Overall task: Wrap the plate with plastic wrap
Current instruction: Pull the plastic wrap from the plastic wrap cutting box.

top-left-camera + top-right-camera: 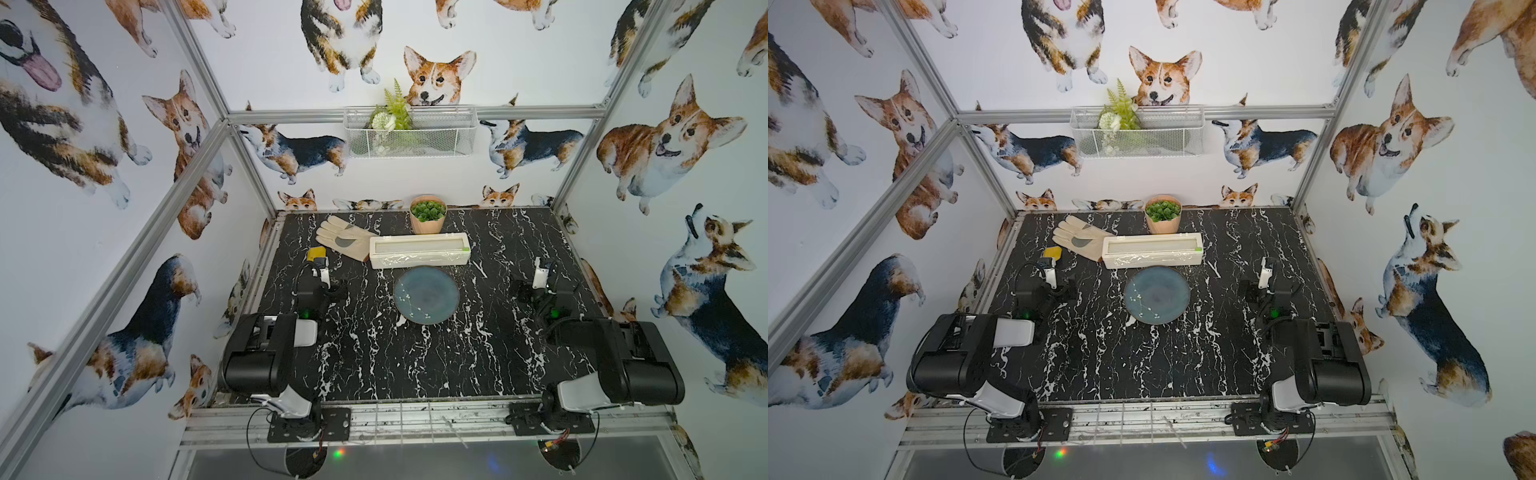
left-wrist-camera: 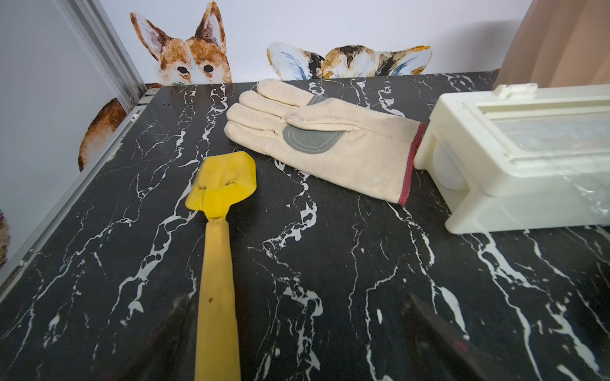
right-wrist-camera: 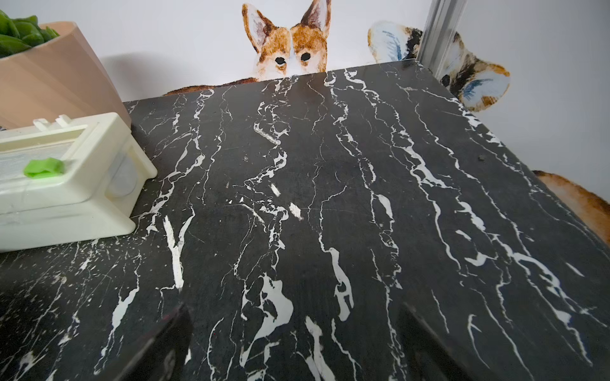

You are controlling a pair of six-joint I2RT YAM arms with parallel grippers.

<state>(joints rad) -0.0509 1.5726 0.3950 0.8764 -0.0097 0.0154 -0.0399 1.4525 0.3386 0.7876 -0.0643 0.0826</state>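
Note:
The blue-grey plate (image 1: 426,295) (image 1: 1157,295) lies flat mid-table, uncovered. Just behind it stands the cream dispenser box (image 1: 419,250) (image 1: 1152,250) (image 2: 515,158) (image 3: 66,194), green slider (image 3: 43,168) at its right end. A crinkly strip of plastic wrap (image 1: 405,259) (image 2: 591,194) hangs on its front face. My left gripper (image 1: 322,268) (image 2: 297,306) hovers open left of the plate, holding nothing. My right gripper (image 1: 542,272) (image 3: 293,313) hovers open right of the plate, over bare table. Neither wrist view shows the plate.
A yellow scraper (image 1: 316,253) (image 2: 218,237) lies on the table under my left gripper, its handle near one finger. A beige glove (image 1: 343,239) (image 2: 323,138) lies behind it, touching the box's left end. A peach plant pot (image 1: 428,214) (image 3: 56,72) stands behind the box.

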